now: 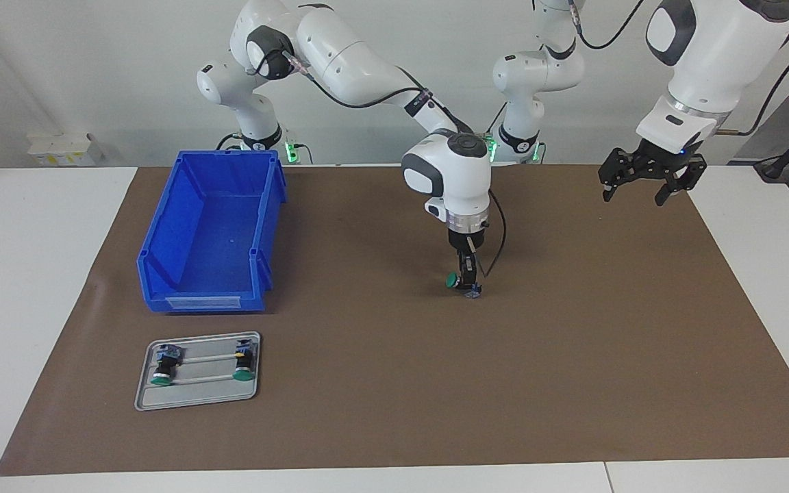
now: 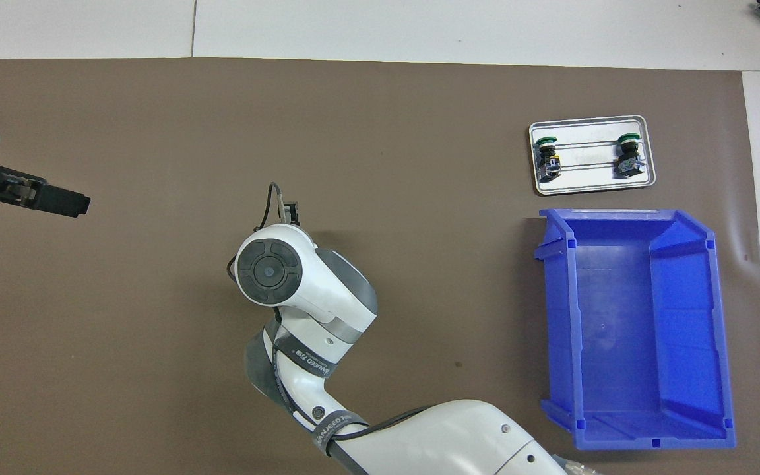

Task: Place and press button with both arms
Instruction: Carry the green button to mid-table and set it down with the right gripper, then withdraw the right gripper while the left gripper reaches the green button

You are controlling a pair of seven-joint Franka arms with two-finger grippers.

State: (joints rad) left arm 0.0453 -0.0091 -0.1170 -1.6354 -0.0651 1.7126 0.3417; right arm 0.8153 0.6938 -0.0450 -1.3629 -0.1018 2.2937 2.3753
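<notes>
Placing step: right gripper [image 1: 464, 282] low over the mat [image 1: 572, 342] at the button [image 1: 458, 281], grip state unclear. Left gripper [image 1: 646, 186] waits, fingers apart; the right one moves away next.

The brown mat [image 1: 572, 356] is covering most of the white table [image 1: 31, 287], showing one flat, unpatterned tone. On the mat, the storage bin [image 1: 213, 233] is showing solid bright blue, with a pale label strip along its front lip. Beside the bin, farther from the robots, the silver-grey metal tray [image 1: 197, 396] is carrying two switches [image 1: 165, 363] with green caps and dark bodies flecked with blue and yellow. Toward the left arm's end from the bin, the button [image 1: 461, 282] is showing a green cap, a black body and a bluish rear block. The arms [image 1: 367, 61] are wearing glossy white shells with dark grey joint caps and black cables.
</notes>
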